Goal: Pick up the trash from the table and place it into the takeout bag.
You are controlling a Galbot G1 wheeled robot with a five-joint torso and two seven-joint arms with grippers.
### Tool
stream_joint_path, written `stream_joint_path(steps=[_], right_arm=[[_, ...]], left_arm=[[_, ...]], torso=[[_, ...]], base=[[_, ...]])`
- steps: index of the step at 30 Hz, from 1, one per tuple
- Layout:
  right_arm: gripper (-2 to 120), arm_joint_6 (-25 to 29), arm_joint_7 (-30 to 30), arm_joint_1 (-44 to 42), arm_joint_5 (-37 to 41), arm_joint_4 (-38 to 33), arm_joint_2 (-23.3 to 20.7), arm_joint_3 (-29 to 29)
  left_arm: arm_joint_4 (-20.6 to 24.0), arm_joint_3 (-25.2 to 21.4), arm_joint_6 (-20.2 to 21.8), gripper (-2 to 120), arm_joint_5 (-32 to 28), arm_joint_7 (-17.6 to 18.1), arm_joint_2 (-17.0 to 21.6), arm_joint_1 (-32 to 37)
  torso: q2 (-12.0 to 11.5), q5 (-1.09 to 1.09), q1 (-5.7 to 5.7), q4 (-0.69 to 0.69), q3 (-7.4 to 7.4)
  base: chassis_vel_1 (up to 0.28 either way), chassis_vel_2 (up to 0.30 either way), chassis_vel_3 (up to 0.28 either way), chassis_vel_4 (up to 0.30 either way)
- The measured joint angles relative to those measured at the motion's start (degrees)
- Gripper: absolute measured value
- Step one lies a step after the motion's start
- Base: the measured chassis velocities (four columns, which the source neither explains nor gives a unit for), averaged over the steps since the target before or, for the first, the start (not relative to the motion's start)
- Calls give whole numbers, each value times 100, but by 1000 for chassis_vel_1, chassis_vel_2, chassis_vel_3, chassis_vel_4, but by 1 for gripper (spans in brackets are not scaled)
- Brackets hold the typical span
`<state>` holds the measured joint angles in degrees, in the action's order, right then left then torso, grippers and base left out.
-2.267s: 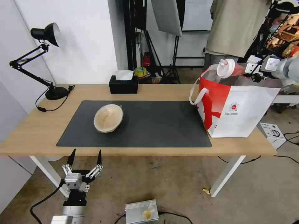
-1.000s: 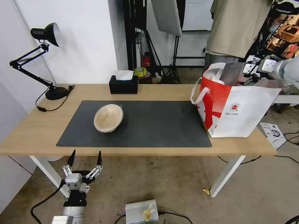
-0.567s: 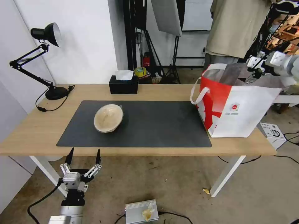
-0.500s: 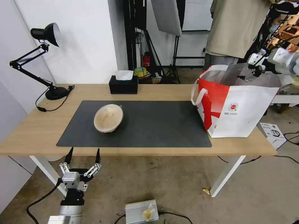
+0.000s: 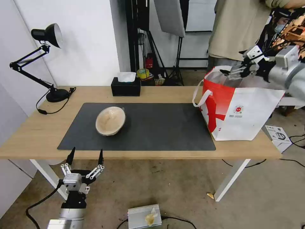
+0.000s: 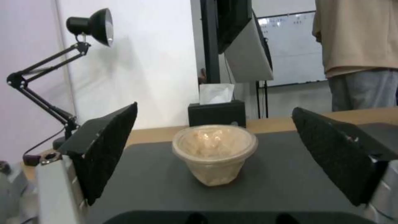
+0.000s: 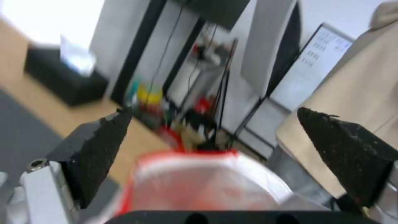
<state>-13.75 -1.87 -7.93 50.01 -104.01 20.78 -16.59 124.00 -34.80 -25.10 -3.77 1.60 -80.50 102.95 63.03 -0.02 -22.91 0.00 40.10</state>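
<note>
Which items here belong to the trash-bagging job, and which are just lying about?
Job: beige bowl on the table's mat; takeout bag; right gripper, open above the bag; left gripper, open below the table edge.
Lying about: tissue box; desk lamp; small white box.

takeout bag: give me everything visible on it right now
The takeout bag stands upright on the right end of the table, its left base on the edge of the dark mat. It looks like white fabric with a broad red panel, a small round red logo, silver foil lining and white strap handles. Its mouth is open. The right claw, open, hovers just above the rim. Contents cannot be made out.
</note>
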Motion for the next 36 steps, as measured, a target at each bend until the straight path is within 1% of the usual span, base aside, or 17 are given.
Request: stream_joint_path(steps=[1,2,6,7,10,11,13,15,16,19,20,24,25,28,30,34,36], right_arm=[[100,122,-256,-96,81,-106,61,1],[100,122,-256,-96,81,-106,61,1],[100,699,-1053,-425,182,-378,375,1],[100,699,-1053,-425,182,-378,375,1],[100,1061,-1556,-717,186,-558,621,1],[100,1061,-1556,-717,186,-558,621,1],[100,1294,-1794,-911,133,-587,825,-1],[100,1341,-1838,-961,109,-598,859,1],[100,1470,-1933,-1150,11,-639,931,62],[100,1675,-1970,-1607,-248,-685,1027,309],[100,1675,-1970,-1607,-248,-685,1027,309],[100,1989,-1950,-2250,-642,-704,1212,645],[100,1989,-1950,-2250,-642,-704,1212,645],[100,2165,-1937,-3005,-1233,-752,1475,1034],[100,2193,-1948,-3185,-1357,-769,1549,1134],[100,2393,-1886,-4080,-2024,-814,1915,1760],[100,2438,-1859,-4232,-2138,-832,1970,1878]], left_arm=[[14,7,2,100,6,2,-3,3],[14,7,2,100,6,2,-3,3],[176,-9,11,100,55,25,-35,101],[176,-9,11,100,55,25,-35,101],[331,-24,28,100,158,125,-113,231],[331,-24,28,100,158,125,-113,231],[404,-53,27,100,194,142,-211,325],[420,-55,26,100,200,145,-229,343],[454,-52,26,100,211,150,-257,372],[505,-41,53,100,228,151,-259,409],[505,-41,53,100,228,151,-259,409],[498,-55,66,100,228,165,-216,419],[498,-55,66,100,228,165,-216,419],[460,-56,57,100,286,229,-204,416],[458,-55,54,100,310,266,-221,431],[464,-79,20,100,342,308,-265,503],[472,-86,11,100,350,309,-271,518]], torso=[[0,-1,0,0,0],[0,-1,0,0,0],[0,0,0,2,0],[0,0,0,2,0],[0,0,0,-1,0],[0,0,0,-1,0],[0,2,0,2,1],[0,1,0,4,1],[0,1,0,5,1],[0,2,0,-1,0],[0,2,0,-1,0],[0,2,0,0,0],[0,2,0,0,0],[0,1,0,0,0],[0,2,0,0,0],[0,2,0,1,0],[0,1,0,0,0]], base=[[0,0,0,0],[0,0,0,0],[0,0,0,0],[0,0,0,0],[0,0,0,0],[0,0,0,0],[0,0,0,0],[0,0,0,0],[0,0,0,0],[0,0,0,0],[0,0,0,0],[0,0,0,0],[0,0,0,0],[0,0,0,0],[0,0,0,0],[0,0,0,0],[0,0,0,0]])
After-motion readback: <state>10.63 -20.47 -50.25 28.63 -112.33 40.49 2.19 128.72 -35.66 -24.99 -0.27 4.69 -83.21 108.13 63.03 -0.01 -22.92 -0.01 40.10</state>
